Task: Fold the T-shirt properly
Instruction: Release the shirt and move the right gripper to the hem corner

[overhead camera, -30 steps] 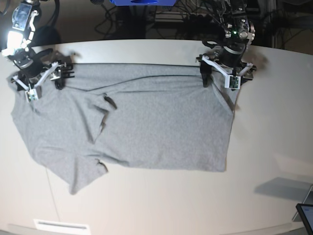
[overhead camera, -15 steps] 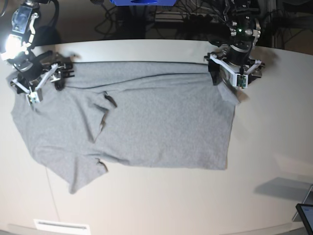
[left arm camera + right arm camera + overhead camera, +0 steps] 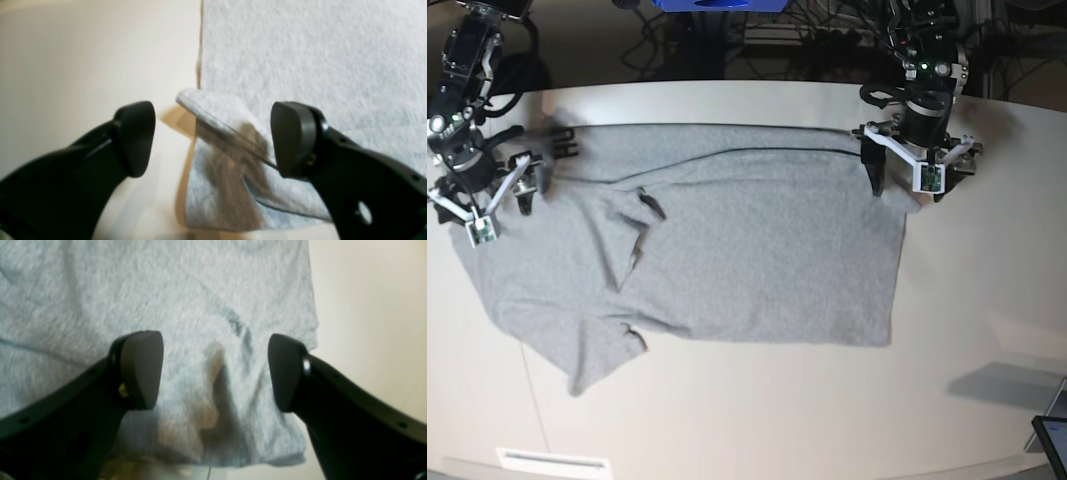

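The heather-grey T-shirt (image 3: 727, 240) lies spread on the pale table (image 3: 757, 400), dark print showing at the far left, with creases near its left sleeve. My left gripper (image 3: 908, 183) hovers open at the shirt's far right corner. In the left wrist view that gripper (image 3: 213, 140) straddles a small folded-over corner of the T-shirt (image 3: 230, 116), gripping nothing. My right gripper (image 3: 485, 203) stands open over the far left sleeve. In the right wrist view it (image 3: 215, 371) spans a raised wrinkle of the T-shirt (image 3: 133, 290), close to the cloth's edge.
The corner of a dark screen (image 3: 1052, 438) shows at the front right, and a white label strip (image 3: 552, 462) lies at the front left edge. Cables and a blue box (image 3: 717, 5) sit behind the table. Bare tabletop lies right of the shirt.
The right gripper has moved left and toward the front along the sleeve. The left gripper has shifted right and slightly forward at the shirt's corner. Both stay open; the shirt's far right corner flap has shifted right.
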Robot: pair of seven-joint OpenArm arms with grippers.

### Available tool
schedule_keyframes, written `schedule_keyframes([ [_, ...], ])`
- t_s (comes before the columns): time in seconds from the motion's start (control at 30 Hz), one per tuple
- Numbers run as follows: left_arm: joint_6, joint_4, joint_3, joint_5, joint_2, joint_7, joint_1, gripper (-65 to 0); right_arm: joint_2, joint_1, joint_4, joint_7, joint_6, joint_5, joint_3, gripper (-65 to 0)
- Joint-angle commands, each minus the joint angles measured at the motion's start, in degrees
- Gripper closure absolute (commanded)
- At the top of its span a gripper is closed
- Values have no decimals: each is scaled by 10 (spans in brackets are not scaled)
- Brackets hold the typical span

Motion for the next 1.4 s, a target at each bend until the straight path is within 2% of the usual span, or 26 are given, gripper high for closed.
schedule_keyframes([
  [0.0,3,14,-1,-1,-4,-15,-12,-529,10,19,10,14,-3,3,4,-467],
  [0.13,3,21,-6,-1,-4,48,-57,-529,37,64,3,13,-1,3,0,-469],
  [0.3,2,24,-65,-5,-5,110,-129,-531,77,137,-59,-14,1,6,-1,-473],
  [0.33,1,24,-76,-5,-5,130,-147,-532,85,163,-84,-23,7,6,-1,-473],
  [0.43,0,24,-102,-6,-5,172,-182,-532,104,215,-141,-42,70,6,2,-473],
  [0.47,0,24,-110,-6,-5,181,-190,-532,109,232,-159,-50,70,5,2,-473],
  [0.53,-5,23,-117,-5,-6,187,-201,-532,116,265,-190,-63,70,3,1,-473],
  [0.67,-35,21,-114,-1,-18,187,-200,-532,127,323,-277,-76,70,6,-2,-473],
  [0.97,-36,21,-117,-1,-19,183,-185,-532,128,437,-488,-76,70,11,4,-473],
  [1.07,-36,20,-117,-1,-23,182,-178,-532,133,443,-511,-76,70,68,3,-473],
  [1.23,-36,20,-117,-1,-24,182,-178,-531,164,458,-552,-102,70,198,3,-473],
  [1.37,-36,20,-117,-1,-24,182,-173,-531,189,480,-630,-96,70,227,4,-472],
])
